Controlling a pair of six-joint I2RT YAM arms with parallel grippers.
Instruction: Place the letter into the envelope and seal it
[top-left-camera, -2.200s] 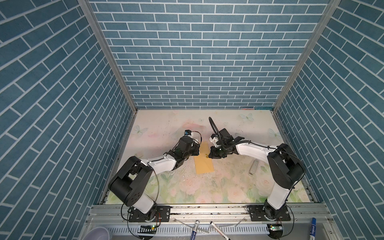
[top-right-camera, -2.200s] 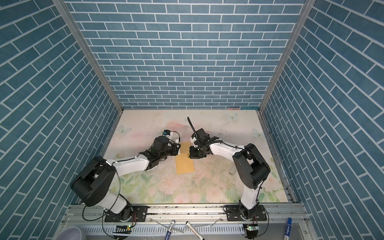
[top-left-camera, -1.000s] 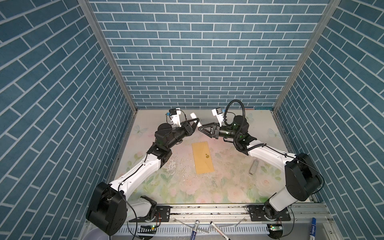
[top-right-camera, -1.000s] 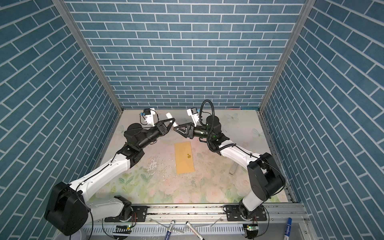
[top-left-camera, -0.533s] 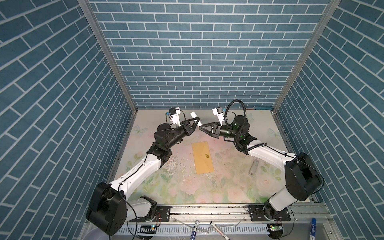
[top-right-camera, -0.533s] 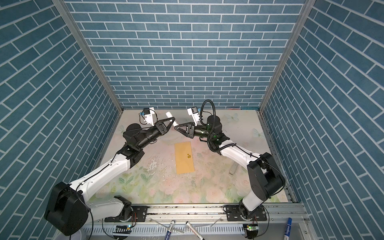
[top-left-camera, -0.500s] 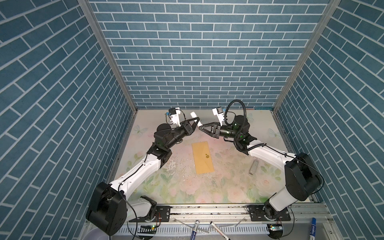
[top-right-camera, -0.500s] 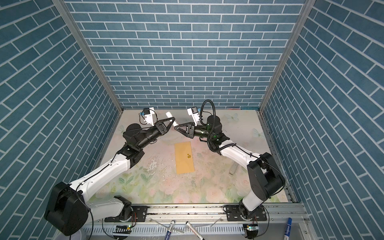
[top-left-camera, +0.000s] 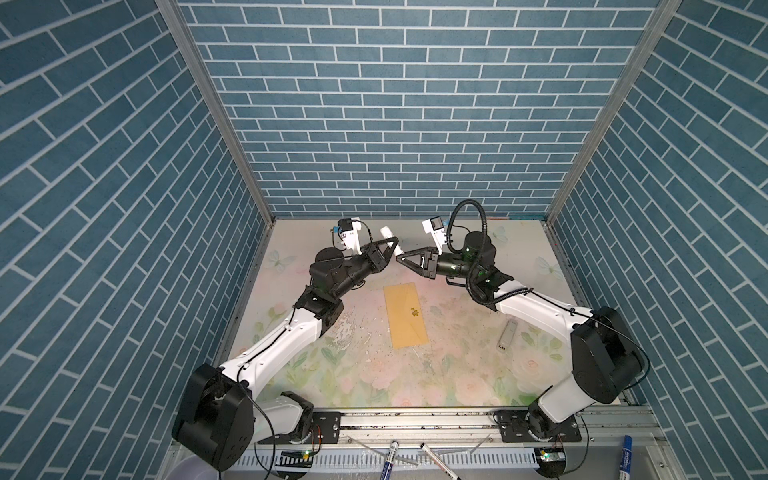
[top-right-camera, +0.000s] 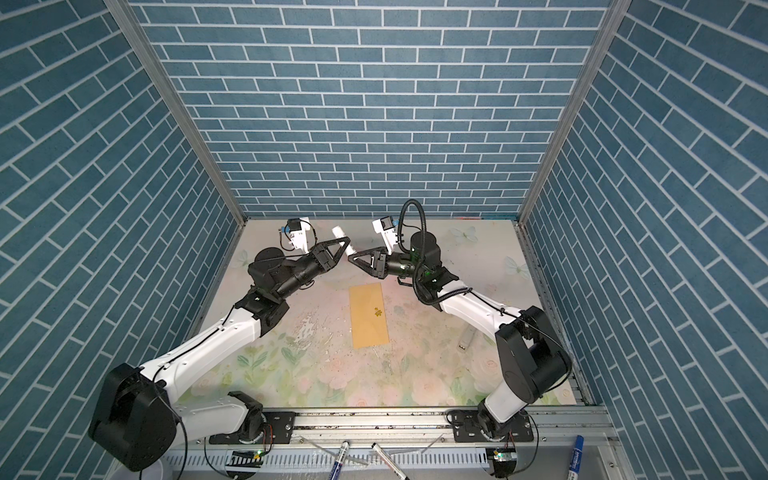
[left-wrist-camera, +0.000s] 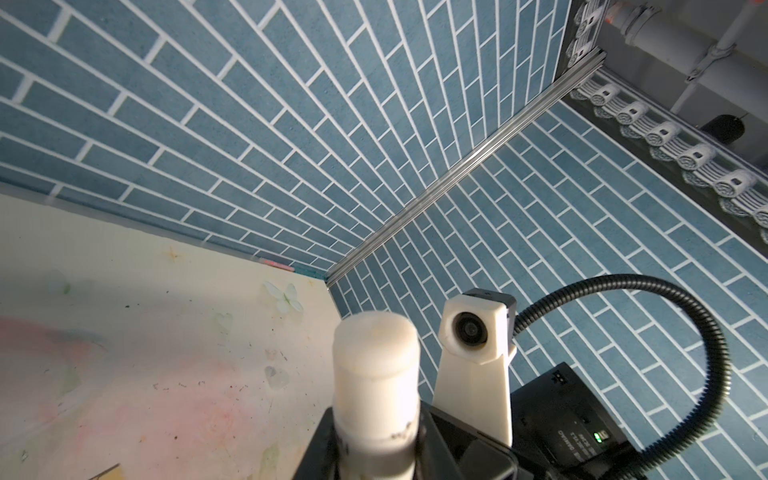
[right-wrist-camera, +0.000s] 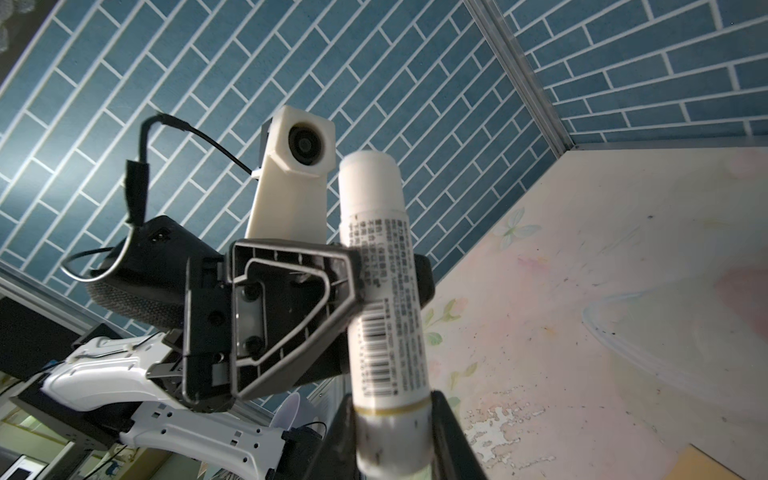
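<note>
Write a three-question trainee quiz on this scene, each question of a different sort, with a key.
1. True or false: the envelope lies flat on the table, touched by neither gripper.
2. Choose: the left gripper and right gripper together hold A) a spoon, B) a glue stick, C) a cup.
3. Fill in: in both top views the small grey object lies to the envelope's ___.
Key: 1 true; 2 B; 3 right.

The golden-tan envelope (top-left-camera: 406, 314) (flap folded down, dark-gold emblem up) lies flat on the bench (top-left-camera: 457, 374), below both pairs of fingers (top-left-camera: 413, 262), untouched.
</note>
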